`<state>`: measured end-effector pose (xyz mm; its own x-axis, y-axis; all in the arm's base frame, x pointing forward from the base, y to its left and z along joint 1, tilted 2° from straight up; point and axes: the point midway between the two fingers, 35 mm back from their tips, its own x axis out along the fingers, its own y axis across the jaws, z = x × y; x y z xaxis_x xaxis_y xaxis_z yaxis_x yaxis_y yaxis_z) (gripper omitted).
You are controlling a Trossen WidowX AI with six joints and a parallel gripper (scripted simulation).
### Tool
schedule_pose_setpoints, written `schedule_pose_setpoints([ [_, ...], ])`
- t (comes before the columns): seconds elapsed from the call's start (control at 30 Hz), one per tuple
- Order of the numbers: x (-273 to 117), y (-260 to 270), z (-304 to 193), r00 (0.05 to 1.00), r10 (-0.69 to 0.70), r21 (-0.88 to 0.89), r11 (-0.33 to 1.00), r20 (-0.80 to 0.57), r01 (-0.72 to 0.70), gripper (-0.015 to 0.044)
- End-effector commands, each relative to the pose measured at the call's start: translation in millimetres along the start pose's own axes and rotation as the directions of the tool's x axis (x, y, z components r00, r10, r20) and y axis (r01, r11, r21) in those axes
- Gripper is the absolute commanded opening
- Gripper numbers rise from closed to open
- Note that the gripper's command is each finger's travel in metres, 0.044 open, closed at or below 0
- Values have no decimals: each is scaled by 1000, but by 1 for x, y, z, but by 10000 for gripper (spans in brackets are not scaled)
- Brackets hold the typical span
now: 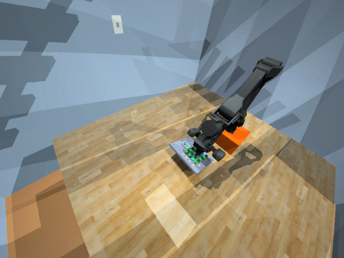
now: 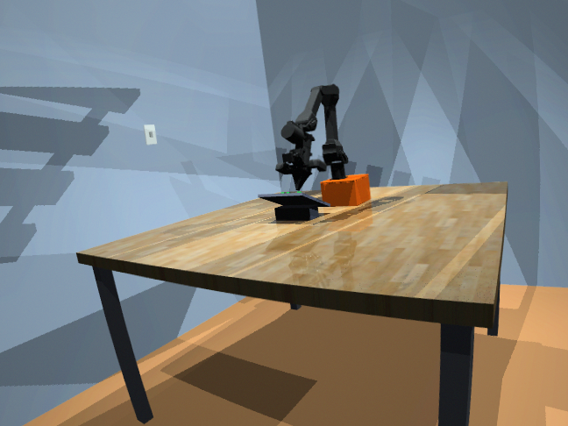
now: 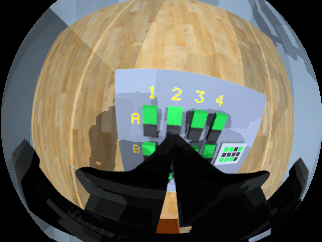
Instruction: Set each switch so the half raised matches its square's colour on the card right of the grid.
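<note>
The tilted grey-blue panel (image 1: 196,170) (image 2: 275,198) (image 3: 130,85) carries a grid of green and dark grey switches. In the wrist view, row A shows whole: A1 (image 3: 150,116), A2 (image 3: 174,116), A3 (image 3: 199,120) and A4 (image 3: 218,121). Parts of row B show, and the fingers hide most of what lies nearer. The white card (image 1: 186,144) (image 3: 231,153) shows small green and dark squares. My gripper (image 2: 298,188) (image 3: 173,138) is shut and empty, its tips low over the panel, by A2's near dark half in the wrist view. Contact cannot be told.
The orange block (image 1: 237,136) (image 2: 344,191) under the arm's base stands close behind the panel on the wooden table (image 1: 111,199) (image 2: 229,256). The panel rests on a dark stand (image 2: 295,213). A white wall plate (image 1: 117,24) (image 2: 150,134) is far off.
</note>
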<state>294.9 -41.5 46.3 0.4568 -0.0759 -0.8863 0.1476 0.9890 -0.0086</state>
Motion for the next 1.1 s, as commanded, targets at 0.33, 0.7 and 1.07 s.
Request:
schedule_pose_setpoints([
  [0.33, 9, -1, -3, 1000, -4, 3, 1000, -7, 4, 0],
  [0.7, 9, -1, -3, 1000, -4, 3, 1000, -7, 4, 0],
  [1.07, 11, -1, -3, 1000, -4, 3, 1000, -7, 4, 0],
])
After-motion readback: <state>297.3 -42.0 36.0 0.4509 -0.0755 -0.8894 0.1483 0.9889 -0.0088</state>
